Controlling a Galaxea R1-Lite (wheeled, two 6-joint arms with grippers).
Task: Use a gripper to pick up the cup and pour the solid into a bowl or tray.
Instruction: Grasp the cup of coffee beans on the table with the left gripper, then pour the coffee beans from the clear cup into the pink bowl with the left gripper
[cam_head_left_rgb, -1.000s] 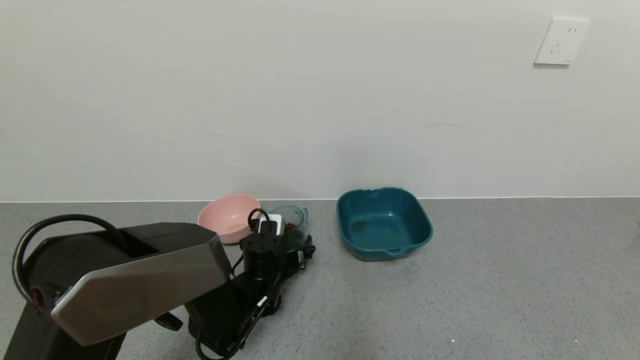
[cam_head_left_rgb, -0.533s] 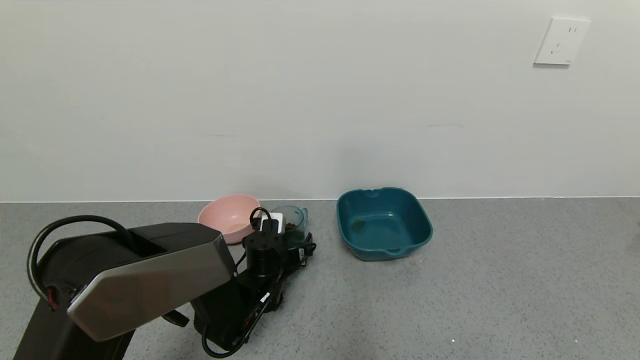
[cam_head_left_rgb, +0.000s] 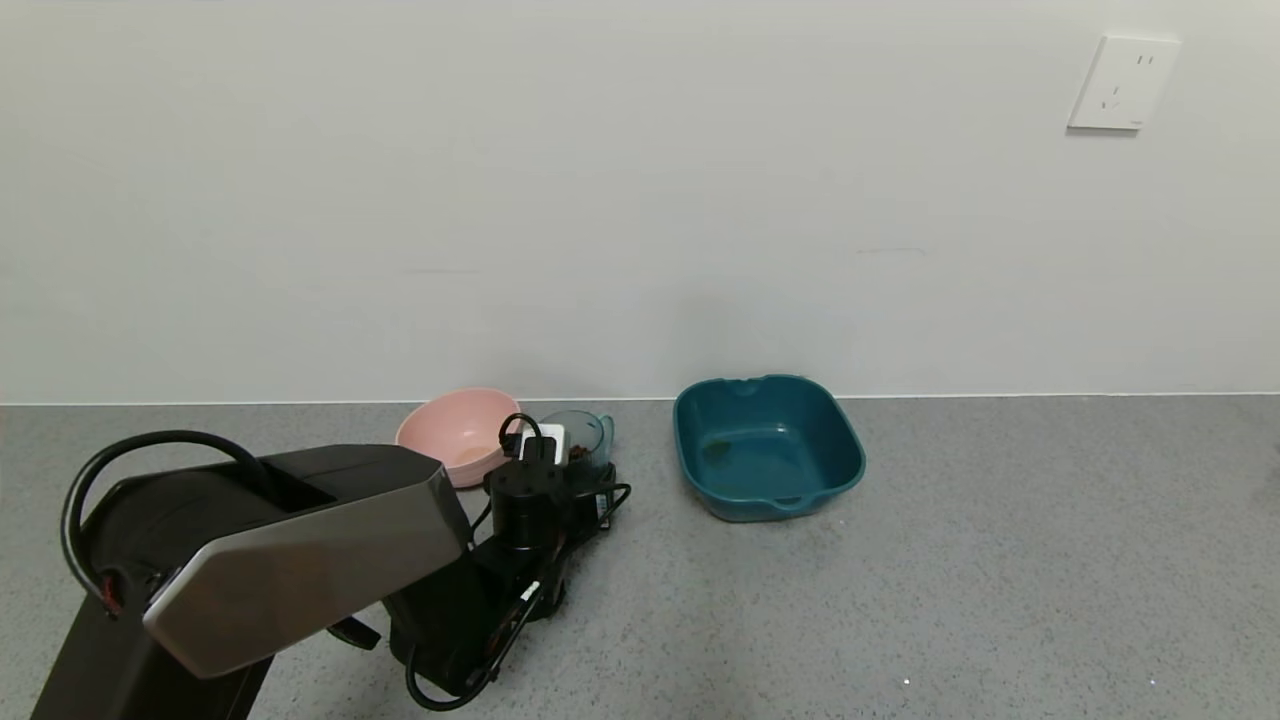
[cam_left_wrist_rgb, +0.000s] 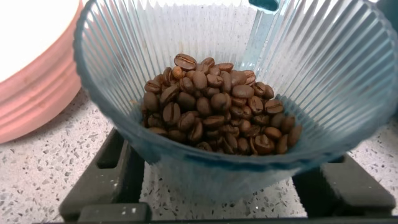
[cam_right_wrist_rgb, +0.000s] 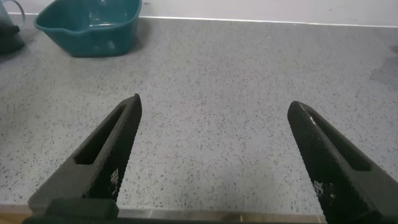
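Observation:
The translucent grey-teal cup (cam_head_left_rgb: 586, 432) stands on the counter between the pale pink bowl (cam_head_left_rgb: 452, 432) and the teal tray. My left gripper (cam_head_left_rgb: 572, 476) reaches it from the front. In the left wrist view the cup (cam_left_wrist_rgb: 186, 50) fills the frame and holds the solid (cam_left_wrist_rgb: 214, 109), brown bean-like bits. My left gripper (cam_left_wrist_rgb: 219, 183) has one dark finger on each side of the cup's ribbed lower body, touching it. The cup rests on the counter. The pink bowl (cam_left_wrist_rgb: 34, 93) is right beside it. My right gripper (cam_right_wrist_rgb: 213, 102) is open and empty over bare counter.
A squarish dark teal tray (cam_head_left_rgb: 840, 440) sits right of the cup, near the wall, and also shows in the right wrist view (cam_right_wrist_rgb: 90, 28). The wall runs close behind the bowl, cup and tray. A socket plate (cam_head_left_rgb: 1122, 82) is high on the wall.
My left arm has moved a little forward, bringing the gripper in around the cup. The cup, bowl and tray have stayed in place.

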